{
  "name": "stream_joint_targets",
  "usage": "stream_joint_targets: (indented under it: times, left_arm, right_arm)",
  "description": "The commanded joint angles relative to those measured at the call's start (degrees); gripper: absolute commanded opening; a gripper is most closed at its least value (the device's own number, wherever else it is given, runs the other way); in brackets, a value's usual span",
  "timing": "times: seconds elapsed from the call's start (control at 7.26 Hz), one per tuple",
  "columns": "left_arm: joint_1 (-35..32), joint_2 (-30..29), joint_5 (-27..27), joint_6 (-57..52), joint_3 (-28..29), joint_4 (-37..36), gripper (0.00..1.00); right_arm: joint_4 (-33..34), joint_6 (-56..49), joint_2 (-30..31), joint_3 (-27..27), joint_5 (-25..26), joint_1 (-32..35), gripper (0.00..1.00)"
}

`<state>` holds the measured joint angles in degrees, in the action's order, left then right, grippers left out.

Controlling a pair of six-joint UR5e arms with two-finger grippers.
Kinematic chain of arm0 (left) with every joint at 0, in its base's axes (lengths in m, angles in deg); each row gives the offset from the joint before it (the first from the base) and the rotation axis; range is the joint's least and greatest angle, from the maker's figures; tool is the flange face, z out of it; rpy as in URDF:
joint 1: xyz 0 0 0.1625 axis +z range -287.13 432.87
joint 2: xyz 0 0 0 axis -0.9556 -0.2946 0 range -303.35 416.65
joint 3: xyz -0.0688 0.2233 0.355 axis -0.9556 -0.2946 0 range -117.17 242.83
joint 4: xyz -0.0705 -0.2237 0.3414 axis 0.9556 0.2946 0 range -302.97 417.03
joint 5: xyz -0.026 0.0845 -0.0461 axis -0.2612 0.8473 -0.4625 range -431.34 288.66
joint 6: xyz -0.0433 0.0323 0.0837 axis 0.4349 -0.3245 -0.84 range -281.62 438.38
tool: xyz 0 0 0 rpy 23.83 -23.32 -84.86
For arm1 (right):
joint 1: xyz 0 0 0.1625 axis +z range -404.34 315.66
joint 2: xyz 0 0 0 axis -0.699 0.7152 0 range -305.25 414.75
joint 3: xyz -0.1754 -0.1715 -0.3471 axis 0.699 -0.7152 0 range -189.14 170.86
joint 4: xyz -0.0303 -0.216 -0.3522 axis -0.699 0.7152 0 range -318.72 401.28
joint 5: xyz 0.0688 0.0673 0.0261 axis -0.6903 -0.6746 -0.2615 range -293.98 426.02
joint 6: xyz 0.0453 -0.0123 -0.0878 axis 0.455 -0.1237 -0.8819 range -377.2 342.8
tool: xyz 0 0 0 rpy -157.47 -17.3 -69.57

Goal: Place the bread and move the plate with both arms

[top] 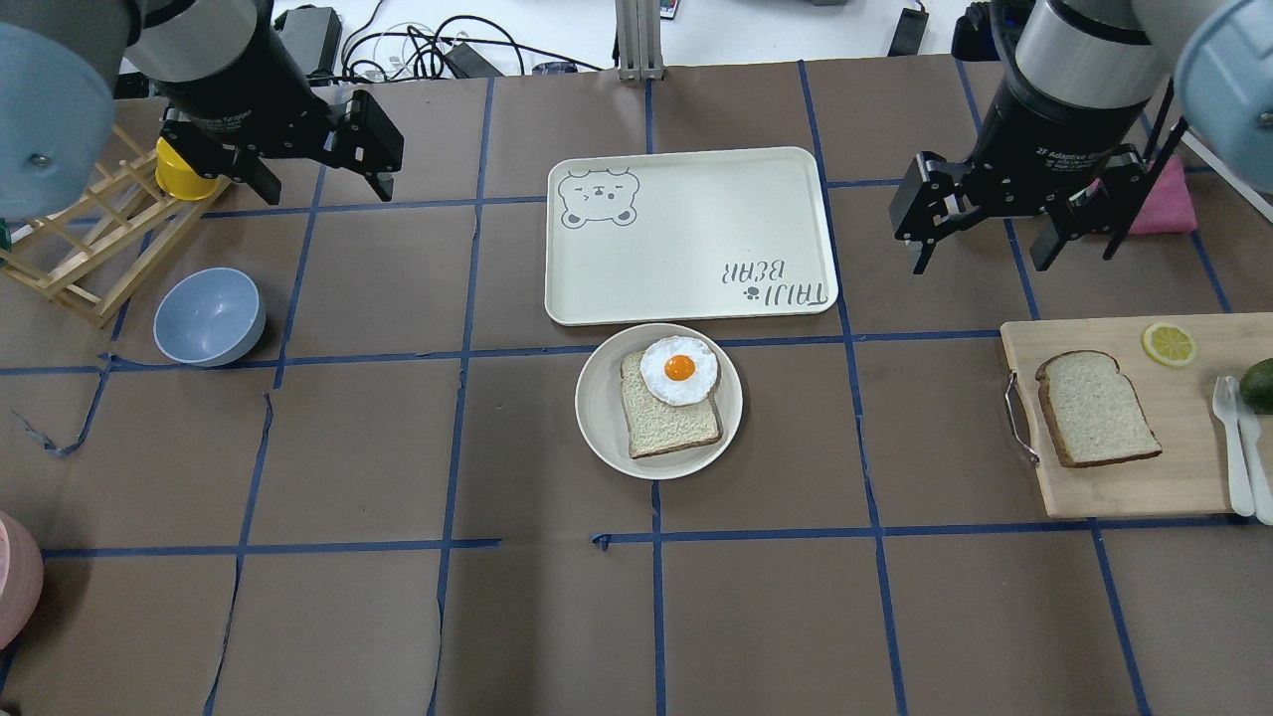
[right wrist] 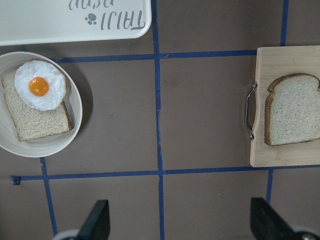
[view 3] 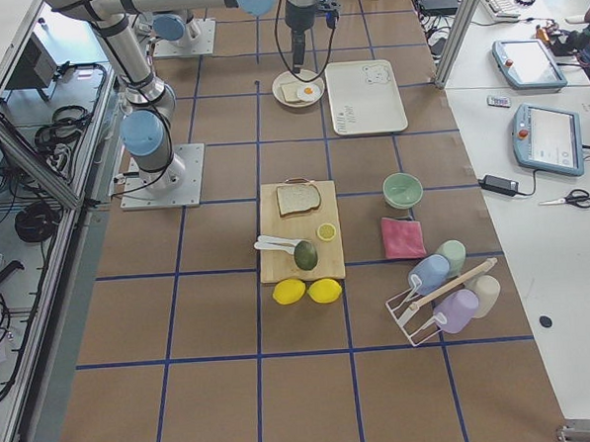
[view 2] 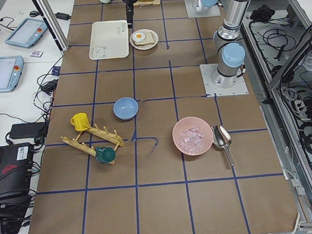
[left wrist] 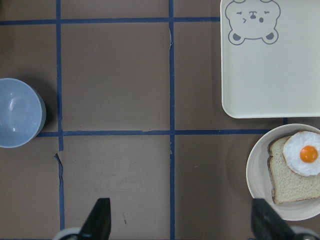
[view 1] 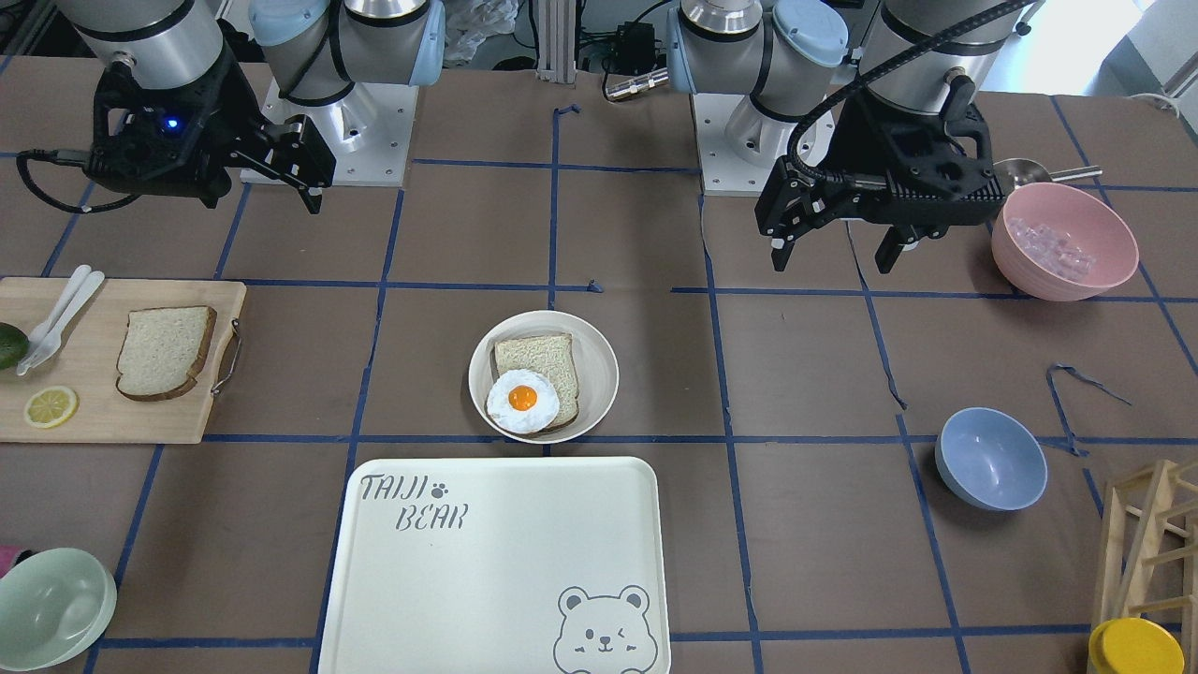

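Hovering pre-grasp, step 1 not begun | R end effector (top: 980, 261) wide, empty | L end effector (top: 323, 187) wide, empty | bread (top: 1097, 408) flat on cutting board (top: 1114, 492) | plate (top: 602, 423) mid-surface (top: 557, 617) w/ egg toast (top: 671, 426) | next, prob: R down to bread, pinch crust edge, carry to plate

Brown table (top: 557, 617) gridded with blue tape (top: 657, 597).

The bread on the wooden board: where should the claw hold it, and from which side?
The bread lies flat on the board, so only its edges offer a hold. Probably come from above, the open right claw across the two straight side crusts.
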<state>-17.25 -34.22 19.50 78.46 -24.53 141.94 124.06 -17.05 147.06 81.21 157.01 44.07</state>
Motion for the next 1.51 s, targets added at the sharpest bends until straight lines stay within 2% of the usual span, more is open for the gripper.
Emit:
stream_joint_targets:
  times: [0.0,1.1,1.38]
  left_arm:
    - [-0.1,0.0,0.0,0.0,0.0,0.0,1.00]
    - [0.0,0.0,0.0,0.0,0.0,0.0,1.00]
    - [-0.1,0.1,0.0,0.0,0.0,0.0,1.00]
  right_arm:
    - [0.1,0.0,0.0,0.0,0.2,0.0,1.00]
    - [0.9,1.0,-0.5,0.2,1.0,-0.4,1.00]
    - [1.2,1.2,-0.7,0.2,1.2,-2.5,1.00]
